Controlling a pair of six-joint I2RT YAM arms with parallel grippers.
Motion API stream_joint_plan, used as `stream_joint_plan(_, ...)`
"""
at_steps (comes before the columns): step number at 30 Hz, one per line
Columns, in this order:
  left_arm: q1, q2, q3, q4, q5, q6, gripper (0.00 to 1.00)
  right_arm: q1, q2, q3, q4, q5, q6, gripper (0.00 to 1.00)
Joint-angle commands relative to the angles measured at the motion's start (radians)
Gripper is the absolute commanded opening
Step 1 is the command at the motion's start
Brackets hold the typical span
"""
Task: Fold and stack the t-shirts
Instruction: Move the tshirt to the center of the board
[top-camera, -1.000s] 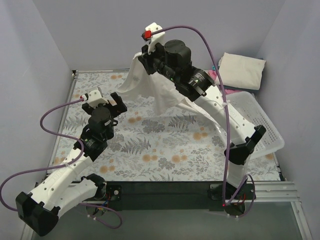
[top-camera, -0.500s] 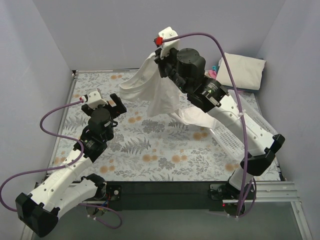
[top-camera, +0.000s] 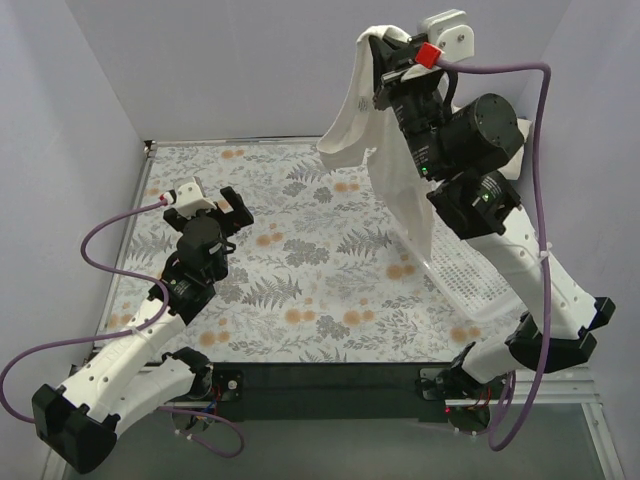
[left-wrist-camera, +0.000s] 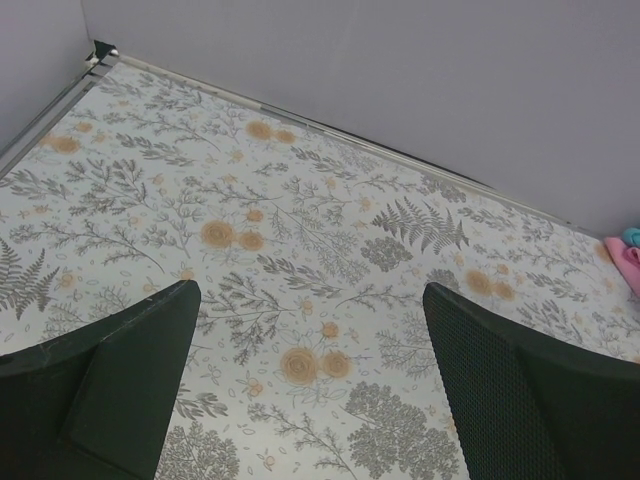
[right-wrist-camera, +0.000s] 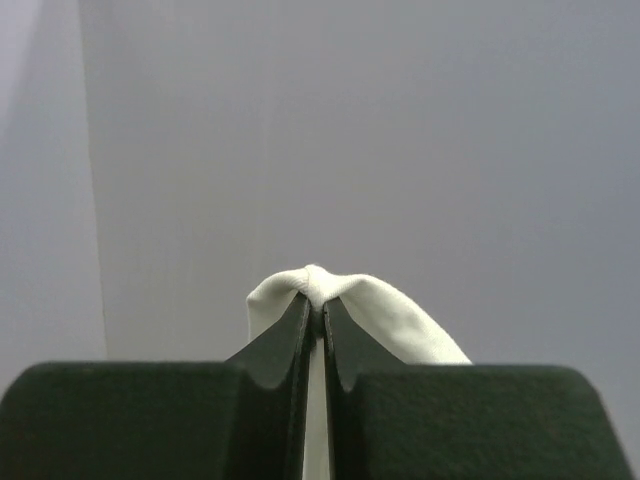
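Flower-printed grey-and-orange table cover (top-camera: 300, 290), with a white plastic lattice basket (top-camera: 470, 275) at its right edge. Within the last second the right arm has swung up and rightward, drawing the white cloth t-shirt (top-camera: 400, 190) from low over the far table to full hanging length above the basket. The shirt is judged freed for spreading; folding is not begun. Right gripper (right-wrist-camera: 318, 312): jaws clenched on a bunched fold at the shirt's top. Left gripper (left-wrist-camera: 310, 330): fingers spread wide, empty, poised above bare cover.

t-shirt (top-camera: 398, 188) hanging above basket (top-camera: 465, 285), right side of table (top-camera: 300, 290)
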Motion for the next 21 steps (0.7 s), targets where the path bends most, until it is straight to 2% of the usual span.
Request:
stream_joint_plan(1,0.009,-0.007,-0.018,0.018,-0.021,0.019,0.86,0.003,0.114,0.137,0.119,-0.202,-0.051,0.01)
stream_joint_plan(6,0.018,0.001,-0.025,0.022,-0.015,0.019,0.87,0.005,0.217,0.282,0.188,-0.366,-0.111,0.01)
stream_joint_plan(12,0.037,0.014,-0.032,0.034,0.009,0.016,0.86,0.005,0.246,0.216,0.39,-0.647,-0.099,0.01)
stream_joint_plan(18,0.049,0.016,-0.034,0.03,0.009,0.015,0.86,0.007,0.353,0.323,0.427,-0.698,-0.031,0.01)
stream_joint_plan(21,0.052,0.014,-0.038,0.034,0.012,0.016,0.86,0.008,0.36,0.296,0.427,-0.678,-0.02,0.01)
